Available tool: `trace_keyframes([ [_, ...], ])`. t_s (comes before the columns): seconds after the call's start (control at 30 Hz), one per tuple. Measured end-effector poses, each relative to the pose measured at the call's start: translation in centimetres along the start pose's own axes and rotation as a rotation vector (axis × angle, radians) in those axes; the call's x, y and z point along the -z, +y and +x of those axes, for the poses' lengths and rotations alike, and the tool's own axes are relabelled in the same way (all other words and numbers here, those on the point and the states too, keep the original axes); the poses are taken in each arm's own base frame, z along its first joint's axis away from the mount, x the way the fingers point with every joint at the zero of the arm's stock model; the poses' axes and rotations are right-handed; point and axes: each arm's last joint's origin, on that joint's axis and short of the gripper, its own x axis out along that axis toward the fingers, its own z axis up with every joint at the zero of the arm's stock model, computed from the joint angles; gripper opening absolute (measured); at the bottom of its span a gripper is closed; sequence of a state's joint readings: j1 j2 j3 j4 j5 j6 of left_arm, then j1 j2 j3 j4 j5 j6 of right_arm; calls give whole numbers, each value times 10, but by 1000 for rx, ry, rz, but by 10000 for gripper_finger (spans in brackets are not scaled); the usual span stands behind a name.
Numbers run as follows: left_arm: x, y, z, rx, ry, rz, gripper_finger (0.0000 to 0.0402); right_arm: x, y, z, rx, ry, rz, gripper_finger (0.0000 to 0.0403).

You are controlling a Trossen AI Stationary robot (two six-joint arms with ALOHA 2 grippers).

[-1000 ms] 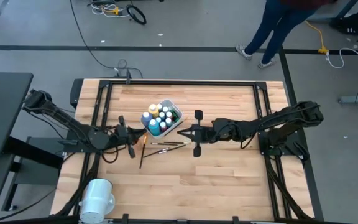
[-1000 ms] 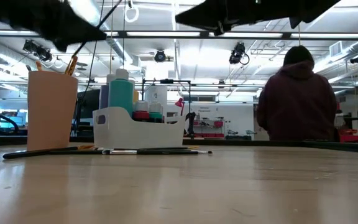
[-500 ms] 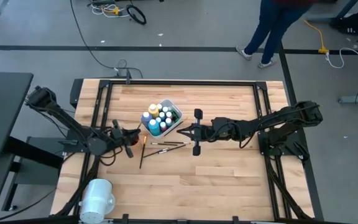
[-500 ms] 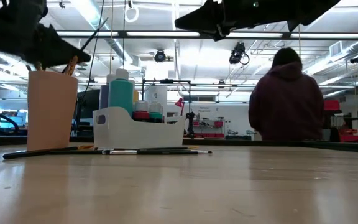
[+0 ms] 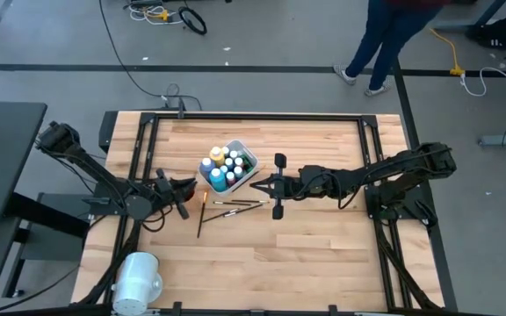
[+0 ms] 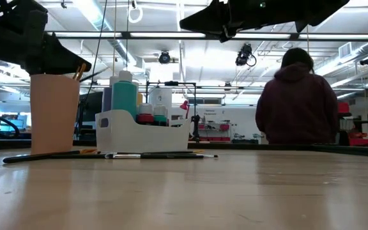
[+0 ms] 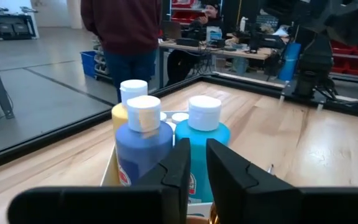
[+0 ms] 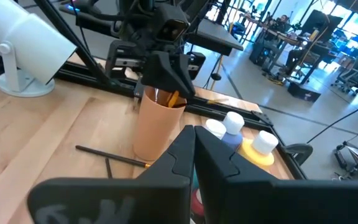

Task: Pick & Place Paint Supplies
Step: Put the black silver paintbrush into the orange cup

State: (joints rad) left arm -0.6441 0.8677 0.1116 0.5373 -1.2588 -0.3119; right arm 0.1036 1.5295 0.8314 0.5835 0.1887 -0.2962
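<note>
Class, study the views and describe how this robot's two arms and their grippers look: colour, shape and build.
Both arms are dark, slim and jointed. The left gripper and right gripper each end in two flat black fingers that taper forward. A short black crossbar sits behind the right gripper.

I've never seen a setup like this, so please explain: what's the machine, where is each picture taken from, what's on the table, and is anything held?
Two robot arms work at a wooden table. One picture looks straight down, one looks level across the tabletop, and two come from wrist cameras. On the table stand a white tub of paint bottles and a tan cup holding brushes; more brushes lie loose. The left gripper hovers over the cup, slightly open and empty. The right gripper, near the tub, is shut on nothing.
</note>
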Motion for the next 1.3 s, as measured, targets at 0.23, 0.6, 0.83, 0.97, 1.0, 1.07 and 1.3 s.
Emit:
trace_keyframes([
  [0.23, 0, -1, 0, 16, 4, 2, 74, 0, 0, 0, 0, 0, 0, 13],
  [0.6, -29, -7, -2, 115, -120, 28, 75, 0, 0, 0, 3, 1, 9, 14],
  [0.83, -37, -9, -3, 204, -170, 17, 83, 5, 2, 0, -37, 51, 46, 51],
  [0.97, -37, -9, -3, 225, -168, -20, 84, 18, 6, -2, -64, 187, 138, 91],
  [1.0, -37, -9, -3, 229, -167, -29, 84, 23, 7, -3, -71, 240, 154, 101],
  [1.07, -37, -9, -3, 232, -167, -32, 83, 32, 10, -6, -82, 347, 190, 118],
  [1.3, -37, -10, -3, 237, -166, -45, 83, 78, 23, -9, -82, 518, 264, 150],
])
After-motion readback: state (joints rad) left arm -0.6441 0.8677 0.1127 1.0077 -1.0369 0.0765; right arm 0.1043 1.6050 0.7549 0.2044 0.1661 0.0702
